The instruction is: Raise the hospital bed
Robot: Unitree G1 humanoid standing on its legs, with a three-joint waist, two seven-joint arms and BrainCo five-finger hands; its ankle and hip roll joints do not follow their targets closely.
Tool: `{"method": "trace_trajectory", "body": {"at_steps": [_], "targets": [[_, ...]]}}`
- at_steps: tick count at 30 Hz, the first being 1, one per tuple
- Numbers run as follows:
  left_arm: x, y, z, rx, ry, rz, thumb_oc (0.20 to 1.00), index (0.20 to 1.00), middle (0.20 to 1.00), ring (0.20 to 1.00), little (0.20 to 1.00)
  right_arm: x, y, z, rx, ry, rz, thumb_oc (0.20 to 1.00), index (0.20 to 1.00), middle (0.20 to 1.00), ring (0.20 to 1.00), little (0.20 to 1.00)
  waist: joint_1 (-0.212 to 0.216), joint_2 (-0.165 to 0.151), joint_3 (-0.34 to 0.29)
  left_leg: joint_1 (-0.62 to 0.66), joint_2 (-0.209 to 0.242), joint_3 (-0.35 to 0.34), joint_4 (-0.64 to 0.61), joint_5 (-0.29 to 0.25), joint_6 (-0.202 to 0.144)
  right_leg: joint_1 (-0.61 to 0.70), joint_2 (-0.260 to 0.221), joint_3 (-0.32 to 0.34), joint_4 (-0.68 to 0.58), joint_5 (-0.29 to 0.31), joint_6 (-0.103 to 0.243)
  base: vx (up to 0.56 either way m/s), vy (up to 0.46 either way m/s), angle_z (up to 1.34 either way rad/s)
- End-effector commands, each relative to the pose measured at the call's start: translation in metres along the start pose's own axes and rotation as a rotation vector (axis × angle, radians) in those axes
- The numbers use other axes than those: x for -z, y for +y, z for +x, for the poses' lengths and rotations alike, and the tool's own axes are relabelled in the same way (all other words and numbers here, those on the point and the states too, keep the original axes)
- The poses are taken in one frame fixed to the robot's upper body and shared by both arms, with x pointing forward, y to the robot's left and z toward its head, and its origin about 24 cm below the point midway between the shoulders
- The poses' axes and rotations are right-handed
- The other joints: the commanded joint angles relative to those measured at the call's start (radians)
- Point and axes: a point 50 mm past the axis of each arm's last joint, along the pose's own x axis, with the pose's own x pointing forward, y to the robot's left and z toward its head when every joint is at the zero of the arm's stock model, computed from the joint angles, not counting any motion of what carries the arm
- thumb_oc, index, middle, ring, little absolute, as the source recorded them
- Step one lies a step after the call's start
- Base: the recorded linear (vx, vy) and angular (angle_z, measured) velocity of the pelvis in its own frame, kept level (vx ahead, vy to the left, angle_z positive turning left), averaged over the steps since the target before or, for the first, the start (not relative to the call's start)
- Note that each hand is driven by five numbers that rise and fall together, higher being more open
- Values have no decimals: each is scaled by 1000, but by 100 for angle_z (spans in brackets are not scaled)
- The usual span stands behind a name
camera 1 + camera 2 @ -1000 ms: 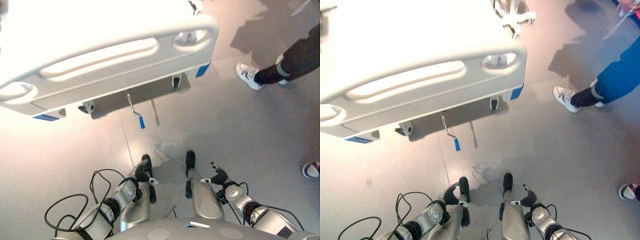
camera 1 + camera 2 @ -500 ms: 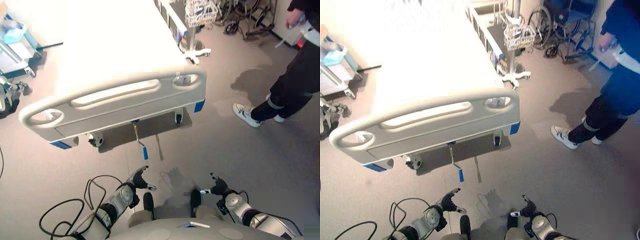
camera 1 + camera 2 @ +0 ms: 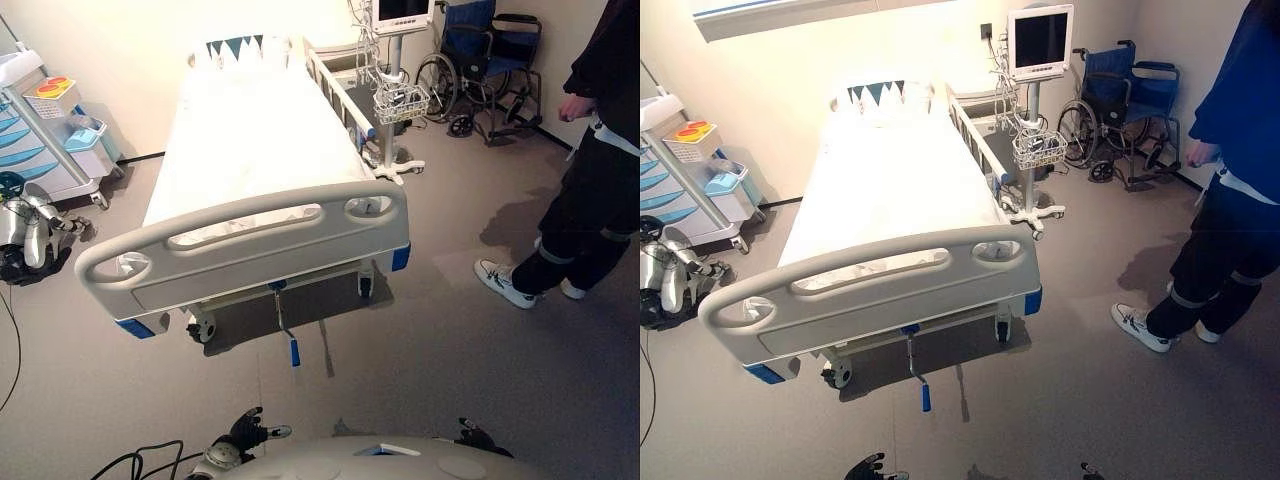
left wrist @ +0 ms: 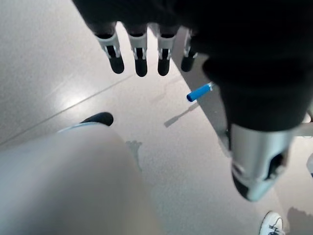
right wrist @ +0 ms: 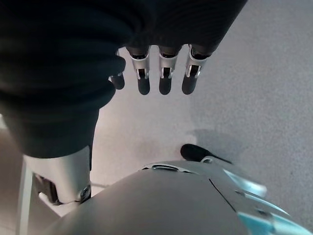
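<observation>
Grey floor (image 3: 450, 360) runs under the bed (image 3: 890, 190), whose footboard (image 3: 250, 235) faces the robot; its blue-tipped crank (image 3: 288, 335) hangs below the footboard. Left hand (image 4: 142, 49) and right hand (image 5: 161, 73) hang low with fingers relaxed, empty, well short of the crank. A person (image 3: 1230, 180) stands to the right.
</observation>
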Motion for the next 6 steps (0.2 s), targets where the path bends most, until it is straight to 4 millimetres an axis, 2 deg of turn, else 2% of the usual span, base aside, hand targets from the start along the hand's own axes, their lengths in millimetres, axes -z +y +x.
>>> {"method": "trace_trajectory", "body": {"at_steps": [1,3,4,6], "targets": [[-21,-2,5,5,-49,21,1000,1000,1000,1000,1000,-20,20,4,-64,-32,-73,1000,1000,1000,1000,1000,14,-83,23,47,-79,-10,60,-9,50,24,-54,16,74,-2,85,0,0,0],[-12,7,4,-33,-10,27,1000,1000,1000,1000,1000,-30,22,5,-66,-66,-94,1000,1000,1000,1000,1000,19,-85,20,51,-78,-10,61,-10,50,27,-54,15,76,-4,85,0,0,0],[-12,7,4,-33,-10,27,1000,1000,1000,1000,1000,-30,22,5,-66,-66,-94,1000,1000,1000,1000,1000,19,-85,20,51,-78,-10,61,-10,50,27,-54,15,76,-4,85,0,0,0],[0,4,2,-25,39,26,1000,1000,1000,1000,1000,-39,24,5,-71,-98,-138,1000,1000,1000,1000,1000,27,-88,15,58,-77,-10,61,-11,50,37,-53,12,78,-7,85,0,0,0]]}}
